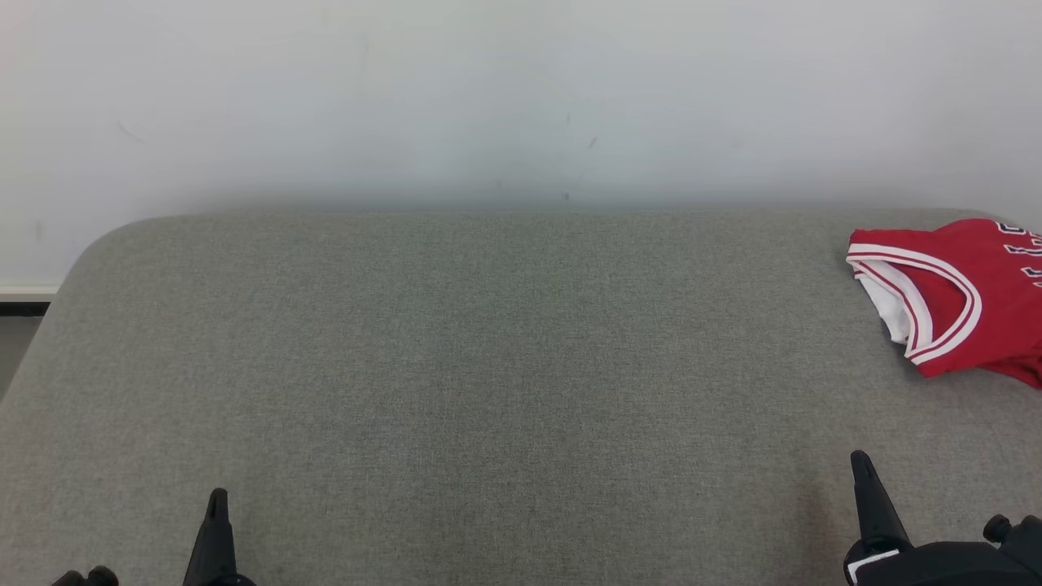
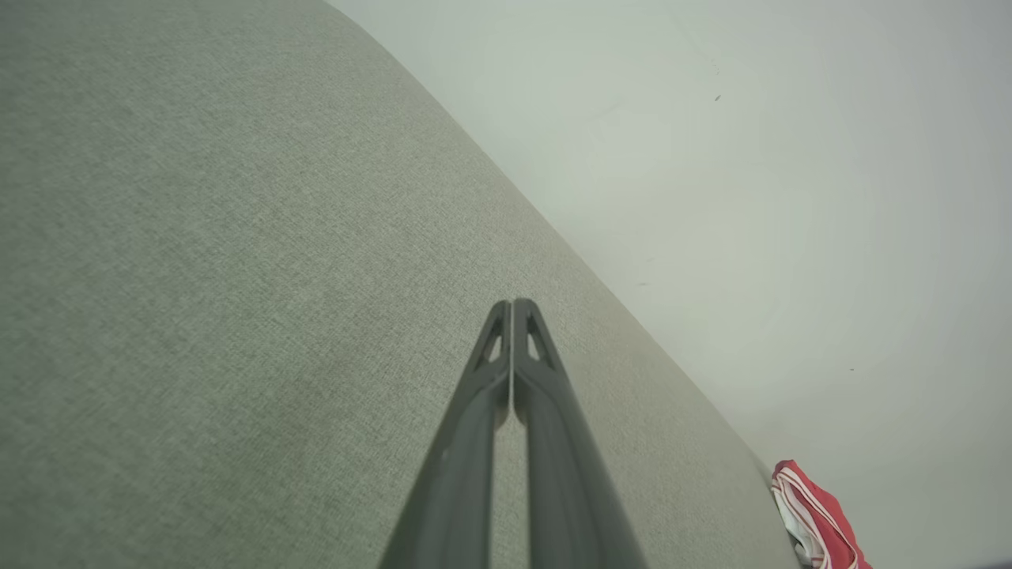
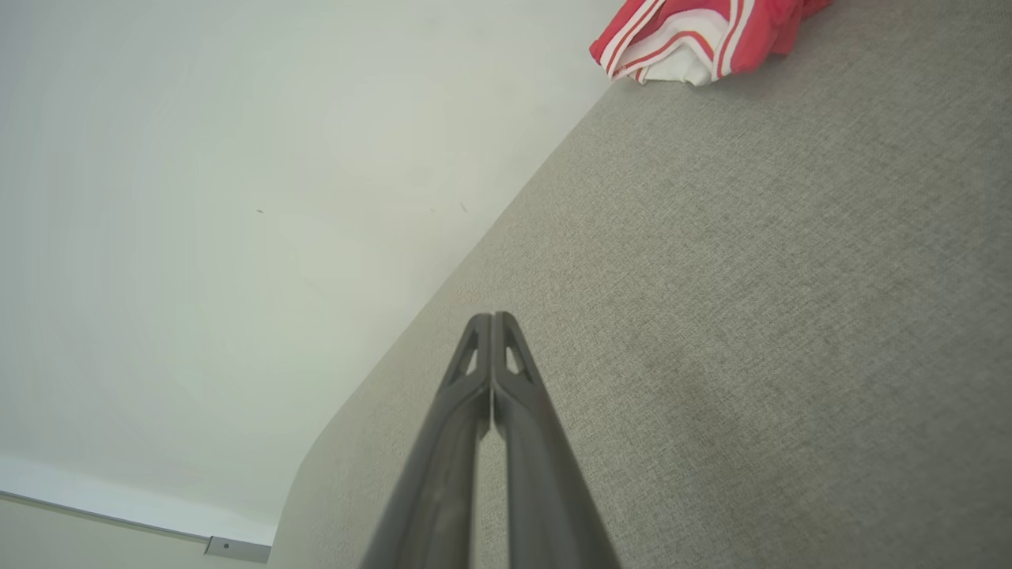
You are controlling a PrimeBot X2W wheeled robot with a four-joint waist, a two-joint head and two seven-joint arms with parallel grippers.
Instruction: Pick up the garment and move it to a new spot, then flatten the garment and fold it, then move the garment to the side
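The garment (image 1: 965, 297) is a red jersey with white trim, lying folded at the far right of the grey padded table (image 1: 488, 366), partly cut off by the head view's edge. It also appears small in the left wrist view (image 2: 818, 521) and at the top of the right wrist view (image 3: 696, 35). My left gripper (image 1: 216, 498) sits at the lower left, shut and holding nothing, its fingers pressed together (image 2: 512, 304). My right gripper (image 1: 860, 460) sits at the lower right, also shut and holding nothing (image 3: 492, 318), well short of the jersey.
A plain white wall (image 1: 521, 98) runs directly behind the table's far edge. The table's far left corner (image 1: 114, 236) is rounded, with a strip of skirting and floor (image 1: 20, 305) beyond it.
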